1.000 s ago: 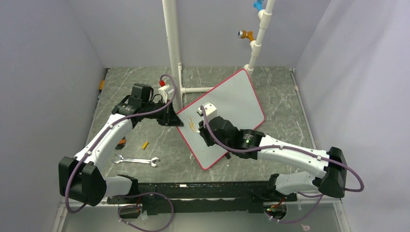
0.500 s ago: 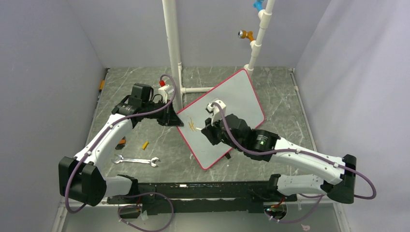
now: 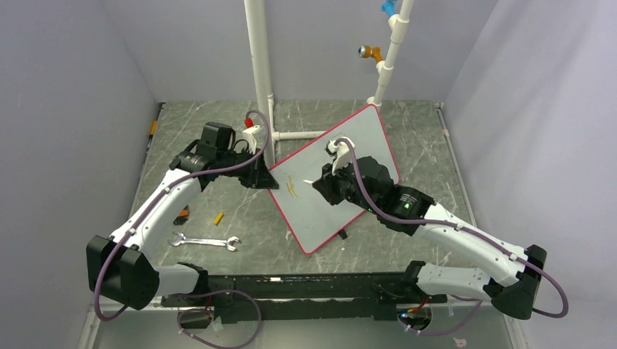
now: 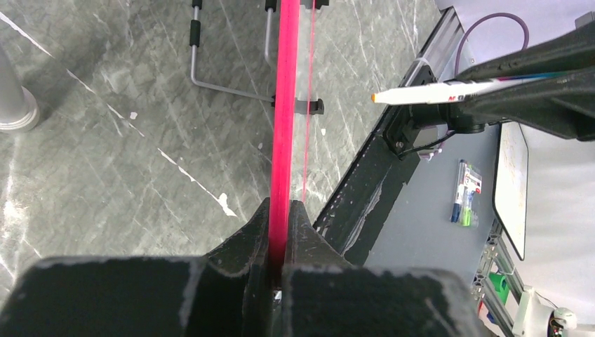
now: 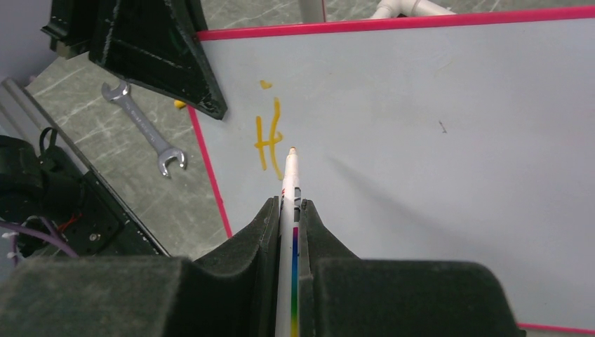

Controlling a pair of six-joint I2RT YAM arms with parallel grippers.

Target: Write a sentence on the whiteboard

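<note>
Two sets of jaws, both closed on something, so we start there. The left gripper (image 4: 279, 210) is pinched tight on the red-pink rim of the whiteboard (image 4: 285, 105), right at the board's left corner. The right gripper (image 5: 289, 207) is clamped around a white marker (image 5: 290, 184) with a rainbow stripe down its barrel, nib pointing out ahead. From the left wrist we see that orange nib standing clear of the board's face, not touching it.

Just beside the nib we find the sentence (image 5: 269, 140). All of it so far is one orange-yellow "H" with a small dab above it, close to the board's left edge. The rest of the board is bare white.

Pulling out, we see the board sitting askew across the middle of the table (image 3: 211, 131), a dark grey-green marbled surface. Left of the board lie a silver wrench (image 3: 205, 241) and a small yellow piece (image 3: 217, 217), both near the left arm. Behind the board stand white pipes (image 3: 258, 73), the right one carrying an orange fitting (image 3: 372, 51) and a blue fitting (image 3: 388, 9). Pale lilac walls (image 3: 73, 109) close us in on three sides.
</note>
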